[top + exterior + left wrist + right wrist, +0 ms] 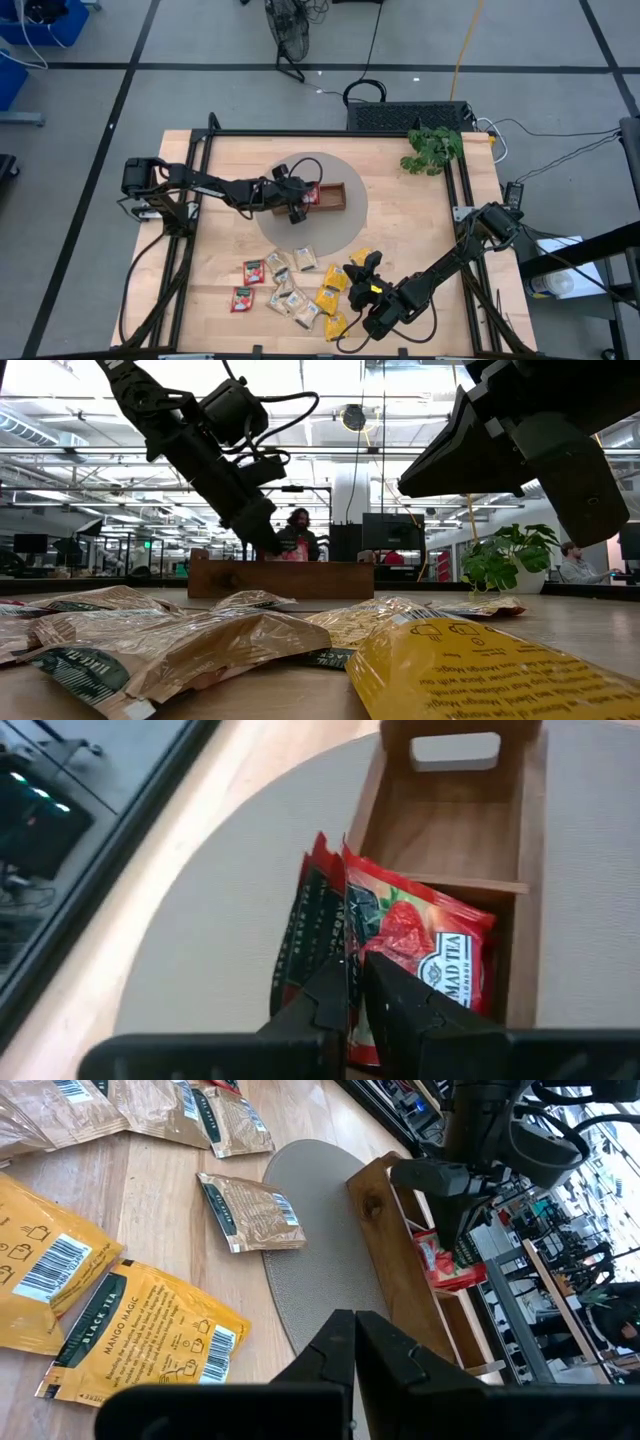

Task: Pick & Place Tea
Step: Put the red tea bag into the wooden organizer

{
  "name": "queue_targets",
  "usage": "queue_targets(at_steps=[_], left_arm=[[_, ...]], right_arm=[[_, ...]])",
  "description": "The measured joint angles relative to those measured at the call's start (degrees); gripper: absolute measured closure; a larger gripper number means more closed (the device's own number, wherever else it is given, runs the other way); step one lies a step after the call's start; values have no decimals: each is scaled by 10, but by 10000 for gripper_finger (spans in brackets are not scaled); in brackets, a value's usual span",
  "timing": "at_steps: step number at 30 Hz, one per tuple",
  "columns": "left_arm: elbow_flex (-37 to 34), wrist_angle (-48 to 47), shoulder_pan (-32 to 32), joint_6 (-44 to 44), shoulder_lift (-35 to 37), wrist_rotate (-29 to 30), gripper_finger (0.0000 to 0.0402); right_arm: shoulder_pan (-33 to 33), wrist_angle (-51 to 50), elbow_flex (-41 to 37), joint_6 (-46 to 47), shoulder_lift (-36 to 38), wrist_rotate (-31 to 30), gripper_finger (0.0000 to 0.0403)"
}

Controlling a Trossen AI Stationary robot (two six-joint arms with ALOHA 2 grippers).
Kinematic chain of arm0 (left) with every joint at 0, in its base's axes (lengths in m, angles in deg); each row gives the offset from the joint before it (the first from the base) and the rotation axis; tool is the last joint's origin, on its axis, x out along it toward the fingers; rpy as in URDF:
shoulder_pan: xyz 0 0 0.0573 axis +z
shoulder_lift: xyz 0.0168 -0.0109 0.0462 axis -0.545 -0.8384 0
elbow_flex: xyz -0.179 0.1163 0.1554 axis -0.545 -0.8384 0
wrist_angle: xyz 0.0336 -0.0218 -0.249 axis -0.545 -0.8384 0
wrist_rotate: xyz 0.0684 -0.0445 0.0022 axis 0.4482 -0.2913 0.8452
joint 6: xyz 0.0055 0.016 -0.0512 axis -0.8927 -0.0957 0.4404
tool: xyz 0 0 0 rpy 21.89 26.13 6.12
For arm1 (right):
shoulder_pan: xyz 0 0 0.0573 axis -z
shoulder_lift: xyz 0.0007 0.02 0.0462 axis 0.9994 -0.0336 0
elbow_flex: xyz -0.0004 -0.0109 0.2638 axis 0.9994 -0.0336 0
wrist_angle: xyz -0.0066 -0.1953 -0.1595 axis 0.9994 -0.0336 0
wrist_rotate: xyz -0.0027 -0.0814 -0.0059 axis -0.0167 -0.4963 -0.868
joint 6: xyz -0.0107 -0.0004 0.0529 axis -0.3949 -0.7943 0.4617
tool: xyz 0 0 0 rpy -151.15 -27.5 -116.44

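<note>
A long wooden tray (335, 197) lies on a round grey mat (345, 230). My left gripper (355, 1005) reaches it from the table's left, shut on a red tea sachet (420, 940) at the compartment beside the tray's empty right-end one (440, 830). Several beige, yellow and red sachets (290, 285) lie flat near the table's front edge. My right gripper (355, 1335) hangs shut above the yellow ones (140, 1330), touching nothing. My left gripper pinches the red sachet's near edge (346, 960) between its two fingers, which slant down from the table's left. The sachet stands tilted on edge, its far part down inside the tray. One sachet bent double or two side by side, I cannot tell.
A potted plant (432, 148) stands at the table's far right corner. A black frame (300, 133) runs round the tabletop. Two red sachets (247, 283) lie at the heap's left. A person (297, 530) sits in the room beyond the table.
</note>
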Motion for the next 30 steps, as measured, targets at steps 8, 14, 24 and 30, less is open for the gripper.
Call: queue_targets(at_steps=[8,14,24,30], left_arm=[[0,12,-1,-3,0,7,359],[0,9,-9,-4,0,7,359],[0,8,-18,3,0,13,286],[0,8,-18,0,0,13,223]], right_arm=[[0,0,0,0,0,0,403],[0,-4,0,15,0,1,403],[0,-4,0,15,0,1,403],[0,-4,0,15,0,1,403]])
